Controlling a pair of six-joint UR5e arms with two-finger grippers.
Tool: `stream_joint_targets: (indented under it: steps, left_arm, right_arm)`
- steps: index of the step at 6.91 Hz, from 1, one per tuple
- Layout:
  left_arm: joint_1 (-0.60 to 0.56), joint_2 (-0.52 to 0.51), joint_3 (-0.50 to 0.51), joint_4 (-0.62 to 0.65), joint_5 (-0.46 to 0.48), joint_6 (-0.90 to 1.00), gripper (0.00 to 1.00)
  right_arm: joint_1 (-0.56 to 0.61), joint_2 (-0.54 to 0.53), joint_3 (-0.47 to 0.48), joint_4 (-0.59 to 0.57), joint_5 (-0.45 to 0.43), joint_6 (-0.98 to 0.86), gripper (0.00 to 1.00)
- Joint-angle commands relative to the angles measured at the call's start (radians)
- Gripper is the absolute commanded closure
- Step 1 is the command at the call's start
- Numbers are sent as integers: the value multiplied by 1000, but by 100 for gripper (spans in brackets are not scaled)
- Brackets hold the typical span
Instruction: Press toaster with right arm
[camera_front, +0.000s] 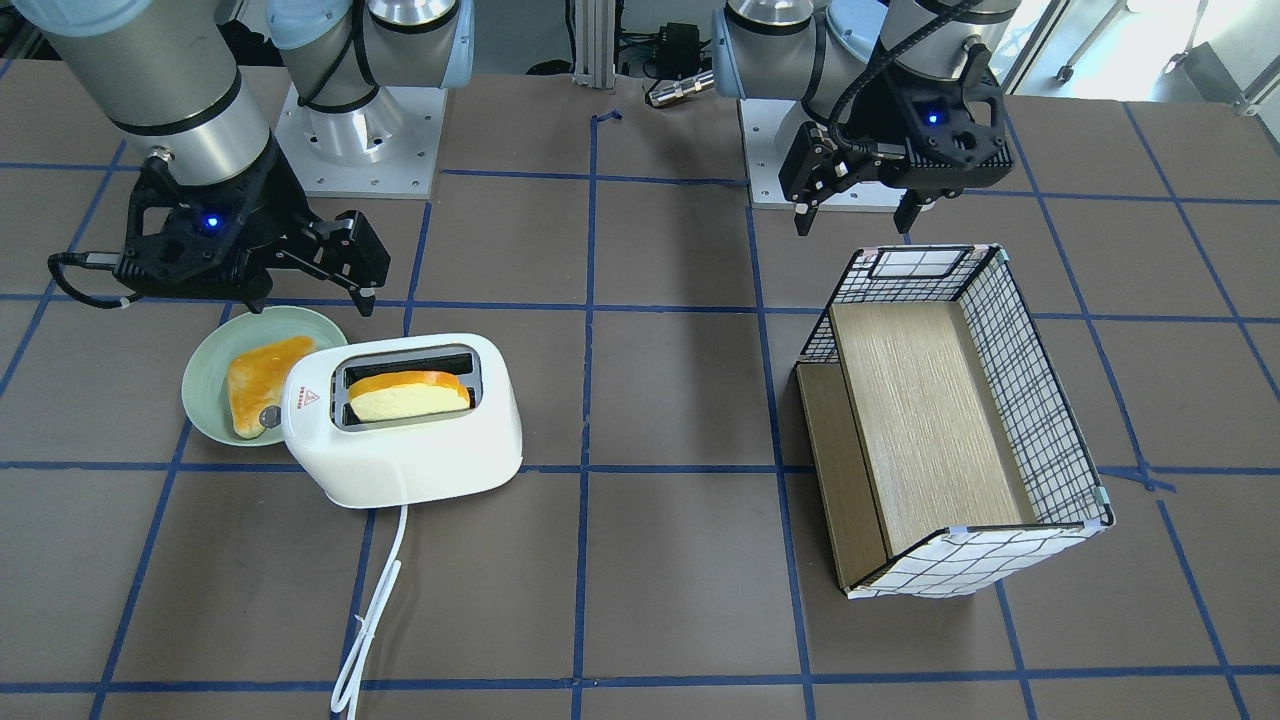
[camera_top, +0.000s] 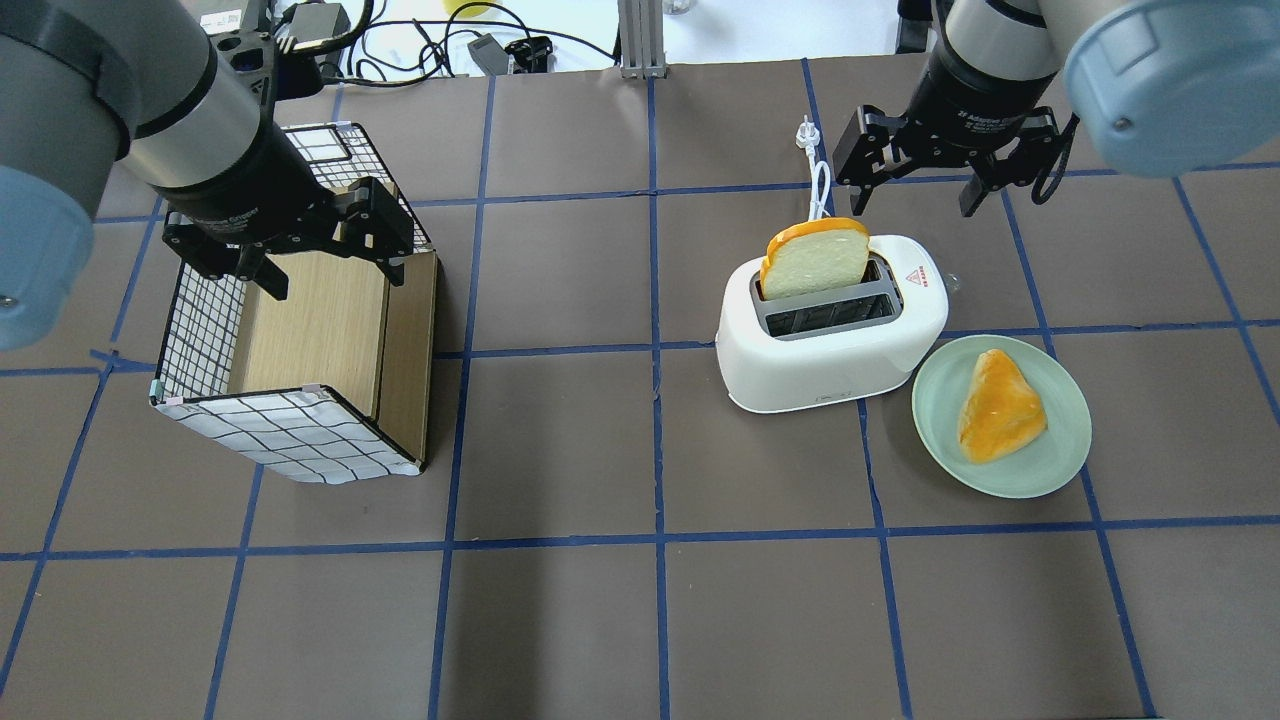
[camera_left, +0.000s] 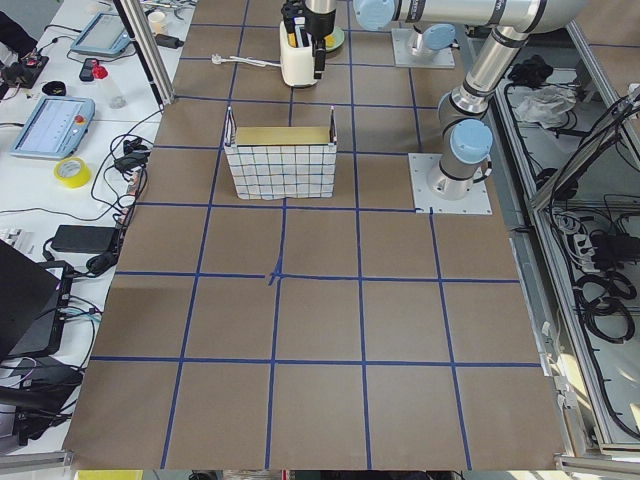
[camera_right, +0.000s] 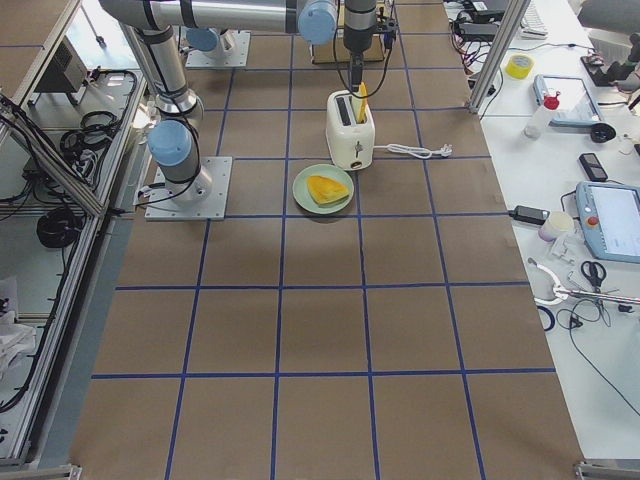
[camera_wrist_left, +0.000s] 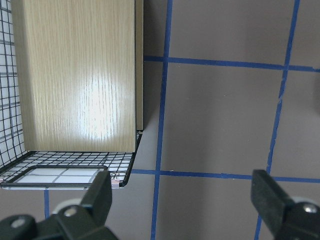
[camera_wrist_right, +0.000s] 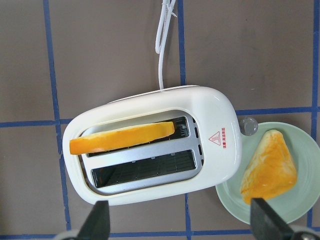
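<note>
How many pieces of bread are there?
2. One slice stands in the toaster; the other piece lies on the green plate beside it. The toaster's second slot looks empty.

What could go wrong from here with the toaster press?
The grey knob is small and sits over the plate rim; the open right hand could slip off it onto the plate. The bread slice stands tall from the slot, so a finger may clip it. A push at that end might tip the toaster.

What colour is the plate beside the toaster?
The plate is pale green; the overhead view shows it best.
</note>
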Motion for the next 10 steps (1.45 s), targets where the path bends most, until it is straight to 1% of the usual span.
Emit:
stream_joint_targets:
  steps: [1,6,8,10]
  left_arm:
    - [0,0,2,0,-1,0,0]
    - [0,0,0,0,0,0,0]
    - [0,0,2,0,0,0,0]
    - [0,0,2,0,0,0,0]
  right_arm:
    - [-9,5,-1,-7,4,-7,0]
    - [-17,2,-1,-1,-4,-10,0]
    - [-20,-8,1,13,-65,-12,0]
    - [-18,-8,1,13,-57,-10,0]
